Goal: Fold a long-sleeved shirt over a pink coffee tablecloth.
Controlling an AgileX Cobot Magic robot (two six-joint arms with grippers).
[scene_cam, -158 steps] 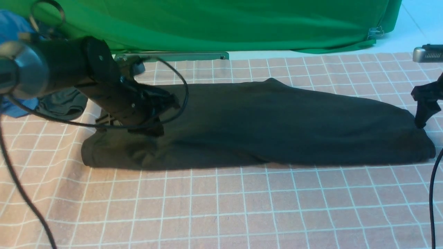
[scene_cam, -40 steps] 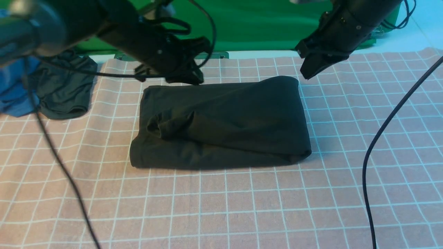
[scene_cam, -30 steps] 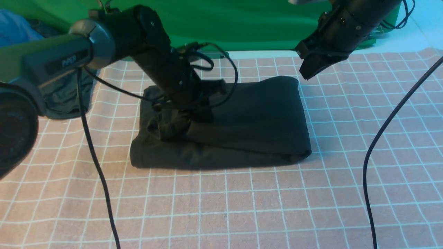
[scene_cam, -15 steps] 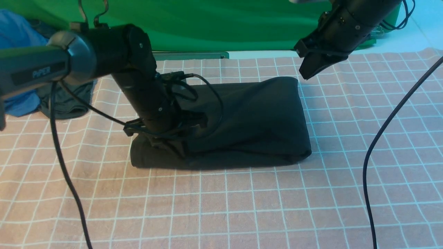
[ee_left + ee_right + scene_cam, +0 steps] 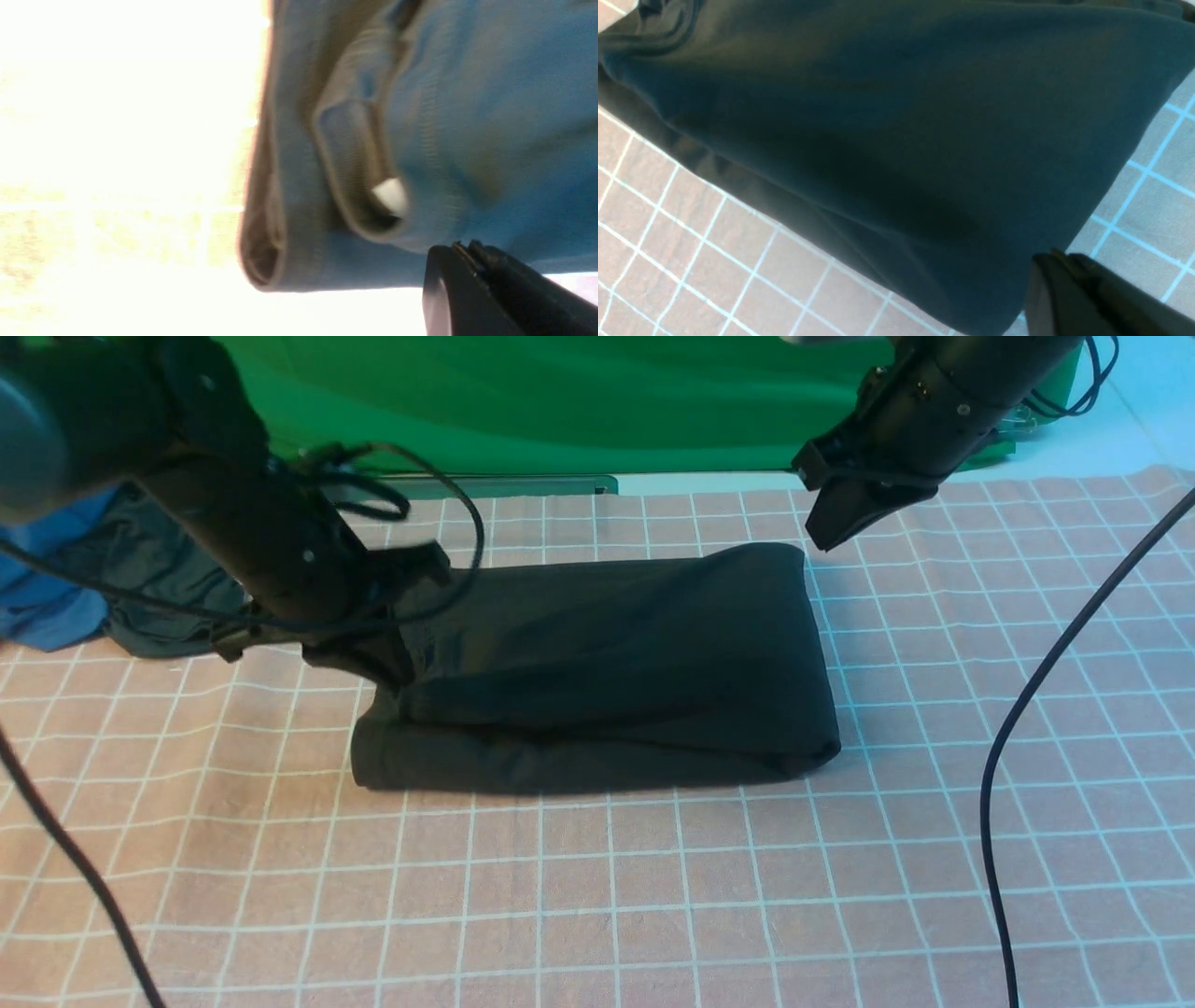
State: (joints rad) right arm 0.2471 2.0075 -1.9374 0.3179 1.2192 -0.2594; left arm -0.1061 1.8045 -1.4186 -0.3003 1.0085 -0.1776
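At the far left a blue garment (image 5: 42,607) lies crumpled. Right of it the left tool (image 5: 385,674), jaws pressed together with nothing between them, hovers above the left end of the long-sleeved shirt (image 5: 635,653). The shirt lies folded into a thick rectangle in the middle of the pink coffee tablecloth (image 5: 597,896), its white neck label (image 5: 390,196) peeking from a fold near that tool. Above its far right corner the right tool (image 5: 822,537) hangs clear of the fabric, also closed and empty.
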